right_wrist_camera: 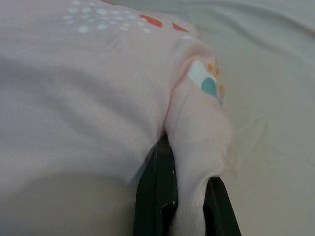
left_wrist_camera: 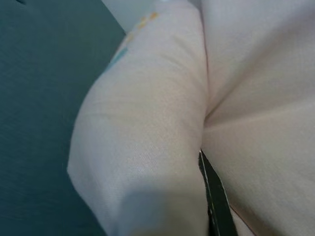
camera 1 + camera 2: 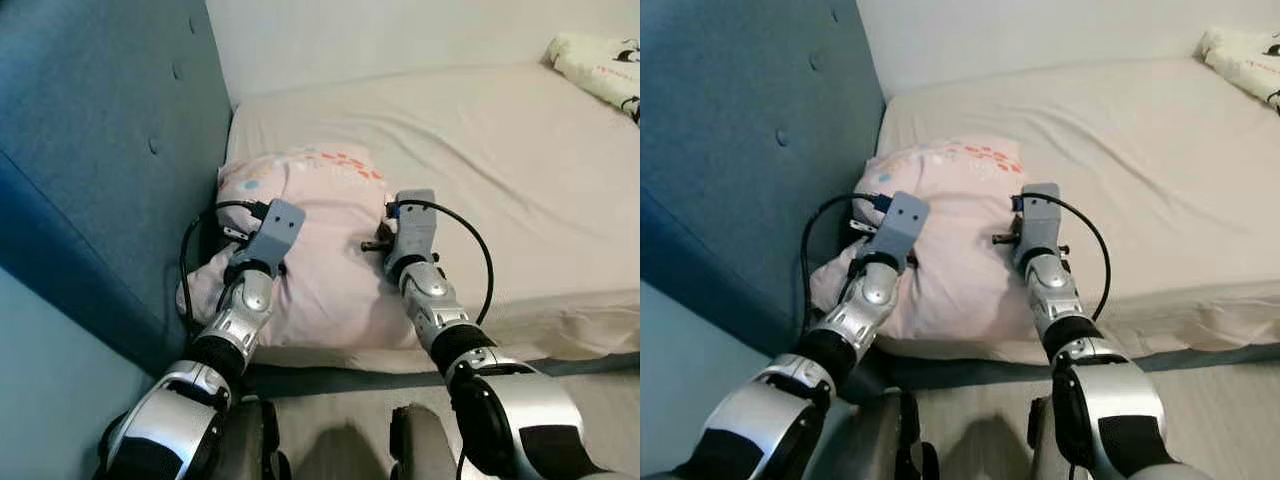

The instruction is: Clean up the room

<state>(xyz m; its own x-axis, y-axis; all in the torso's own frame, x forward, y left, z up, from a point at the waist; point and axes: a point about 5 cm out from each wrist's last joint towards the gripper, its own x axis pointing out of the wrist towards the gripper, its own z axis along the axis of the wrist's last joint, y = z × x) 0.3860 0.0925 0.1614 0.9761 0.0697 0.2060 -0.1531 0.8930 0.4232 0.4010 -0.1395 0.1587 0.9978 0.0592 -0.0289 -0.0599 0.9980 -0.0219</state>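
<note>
A pink pillow [image 3: 320, 250] with little red, white and teal spots is seen lying at the head end of the bed [image 3: 520, 200], tucked right up against the blue padded headboard [image 3: 90, 170], with its near edge at the edge of the mattress. Both silver arms are stretched forward and down onto it, elbows low near the bottom of the head views, wrists angled toward the pillow.

The left gripper [image 2: 209, 196] is buried in the pillow's side nearest the headboard. In the left wrist view one black finger [image 2: 212, 194] is wedged in a crease between two bulges of the fabric; the other finger is hidden, so whether the fabric is actually pinched can't be told.

The right gripper [image 1: 184, 206] is planted on the pillow's other side, toward the open mattress. In the right wrist view a fold of pink fabric is squeezed between the two black fingers [image 1: 157, 196], which are closed in tight on it.

A second patterned cushion [image 3: 600, 65] is seen at the bed's far right corner, well apart from the pillow.
</note>
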